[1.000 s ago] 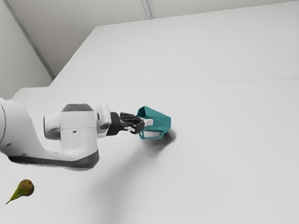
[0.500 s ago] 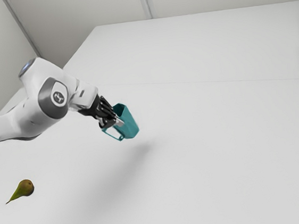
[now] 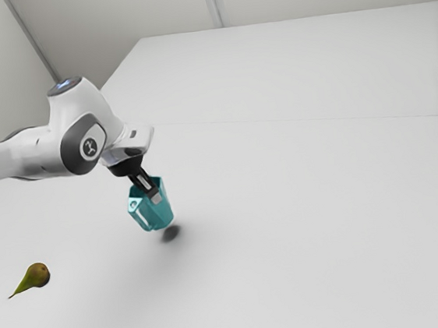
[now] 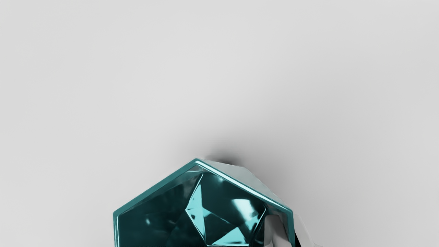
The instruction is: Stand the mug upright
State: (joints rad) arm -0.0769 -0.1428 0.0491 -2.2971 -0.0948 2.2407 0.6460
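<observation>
In the exterior view, the teal faceted mug (image 3: 155,212) hangs just above the table, nearly upright with a slight tilt, its open top upward and its handle toward the exterior view's left. My gripper (image 3: 156,196) points down at the rim, shut on the mug's wall. The wrist view looks into the mug (image 4: 164,209), whose six-sided rim lies across the bottom edge. There my gripper (image 4: 294,233) has one fingertip inside the mug and the other outside, with the wall pinched between them.
A green-brown pear (image 3: 35,276) lies on the white table (image 3: 313,240), near the exterior view's lower left. A second white surface (image 3: 287,70) stands behind. The mug's small dark shadow falls on the table beside its base.
My hand has swung from nearly level to pointing down, carrying the mug toward the exterior view's left. The mug has turned from lying tilted to nearly upright. The pear has stayed put.
</observation>
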